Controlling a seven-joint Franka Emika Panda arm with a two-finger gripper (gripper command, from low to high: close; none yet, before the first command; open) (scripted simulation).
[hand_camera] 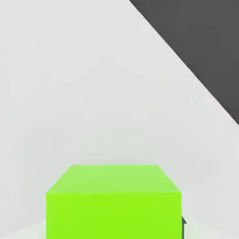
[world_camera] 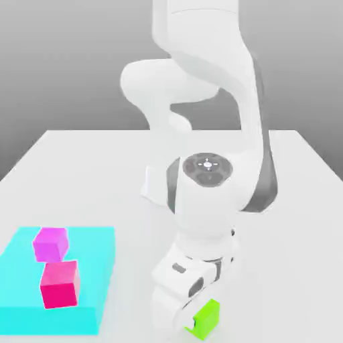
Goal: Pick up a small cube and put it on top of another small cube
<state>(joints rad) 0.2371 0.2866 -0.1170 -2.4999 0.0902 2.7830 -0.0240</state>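
The small lime-green cube (world_camera: pixel 206 316) sits on the white table near its front edge, right of centre in the exterior view. My gripper (world_camera: pixel 190 321) is lowered straight onto it, with the white hand just above and the cube poking out at its tip. The fingers are shut on the cube. In the hand view the cube (hand_camera: pixel 113 200) looms very close, with a sliver of dark fingertip (hand_camera: pixel 183 227) against one side. The other small cube is hidden.
A flat cyan platform (world_camera: pixel 87 268) lies at the exterior view's left front, carrying a magenta cube (world_camera: pixel 51 244) and a pink-red cube (world_camera: pixel 60 284). The arm's bulky white links rise over the table's middle. The table edge (hand_camera: pixel 186 60) runs close past the green cube.
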